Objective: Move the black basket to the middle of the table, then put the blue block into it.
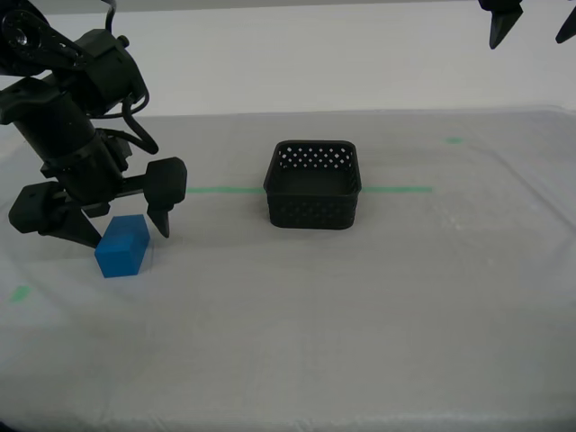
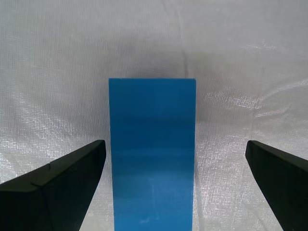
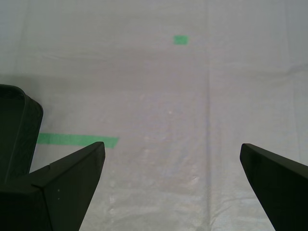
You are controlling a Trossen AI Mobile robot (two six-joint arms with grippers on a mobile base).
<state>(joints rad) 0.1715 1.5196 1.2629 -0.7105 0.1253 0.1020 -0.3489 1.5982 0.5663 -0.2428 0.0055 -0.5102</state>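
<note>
my second gripper [image 1: 121, 232] hangs low over the blue block [image 1: 123, 246] near the exterior view's left, jaws spread wide on either side of it — not touching. the black basket [image 1: 313, 184] sits mid-table [image 1: 360, 315] on the green tape line [image 1: 396, 190]. my first gripper [image 1: 531, 31] — jaws wide, empty — is raised at the exterior view's top right.

The blue block [image 2: 151, 154] has plain, smooth faces with a faint satin sheen; it may be plastic, though the view cannot settle that. The black basket [image 1: 312, 185] looks like matt moulded plastic, its walls pierced by rows of small round holes. The table [image 1: 360, 324] wears whitish-grey translucent sheeting, finely woven and slightly glossy where wrinkled. The green tape line [image 3: 77, 140] is flat and matt.
</note>
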